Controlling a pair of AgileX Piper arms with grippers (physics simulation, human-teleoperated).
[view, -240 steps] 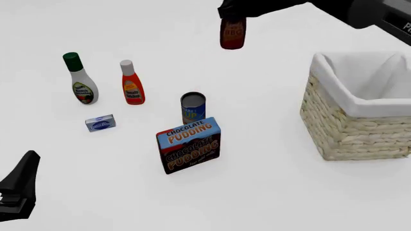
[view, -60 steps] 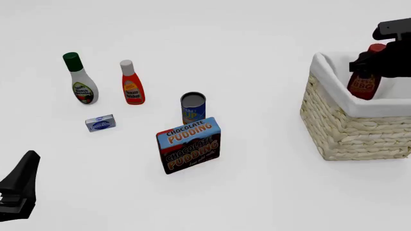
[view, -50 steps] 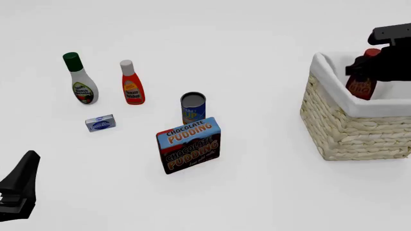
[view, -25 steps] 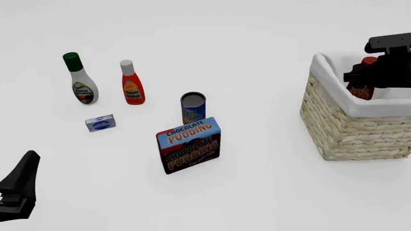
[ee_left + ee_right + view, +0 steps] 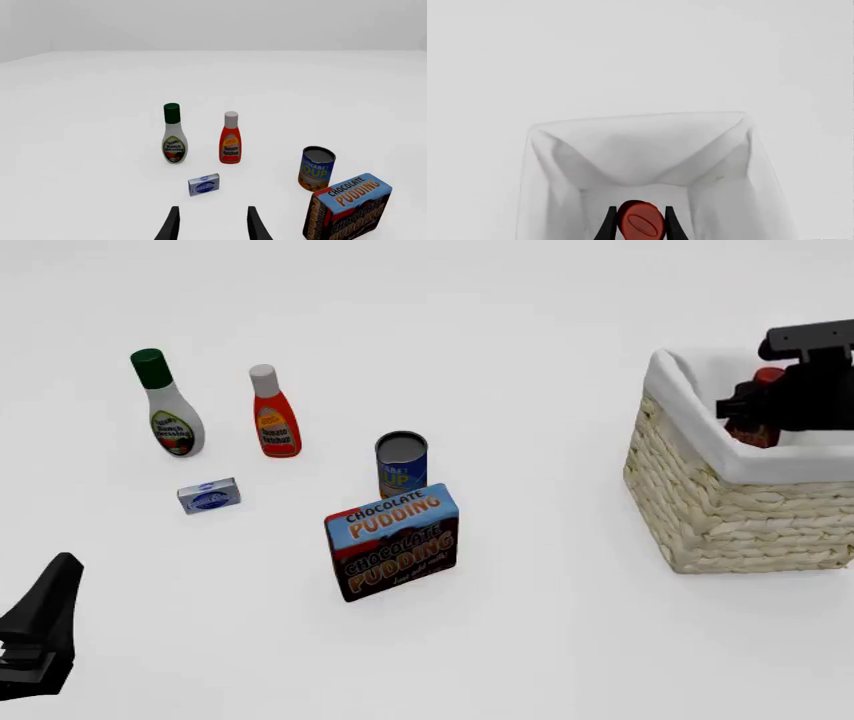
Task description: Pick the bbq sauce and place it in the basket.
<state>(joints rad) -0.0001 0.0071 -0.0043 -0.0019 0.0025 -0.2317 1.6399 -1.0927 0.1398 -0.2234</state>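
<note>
Now deep in the basket [image 5: 727,510], hanging upright over its middle: the bbq sauce [image 5: 755,430], only its top showing above the white cloth [image 5: 640,150] on the rim in the front view. Pinched by the right gripper [image 5: 774,405], shut tight on the neck just under the red cap [image 5: 640,225], one black finger on each side in the right wrist view. Hard to tell whether touching the basket floor or a bit above it, with the bottom hidden behind the wall. Probably a stiff plastic bottle, smooth and a little slippery, and heavy at the bottom if full of sauce. Tall and thin too, so easy to tip over. Best held right where held now, up high under the cap, where the wider cap can stop a slide down through the fingers. Lower gently, then let go slowly, so no bump and no toppling. Soft cloth below, so not much to break. Over on the other side, low by the near edge of the table, waiting with fingers wide apart and nothing between them: the left gripper [image 5: 210,225]. Well away from the basket and not needed: the ranch dressing bottle [image 5: 168,410], the tomato ketchup bottle [image 5: 274,415], the soup can [image 5: 400,465] and the chocolate pudding box [image 5: 394,540].
</note>
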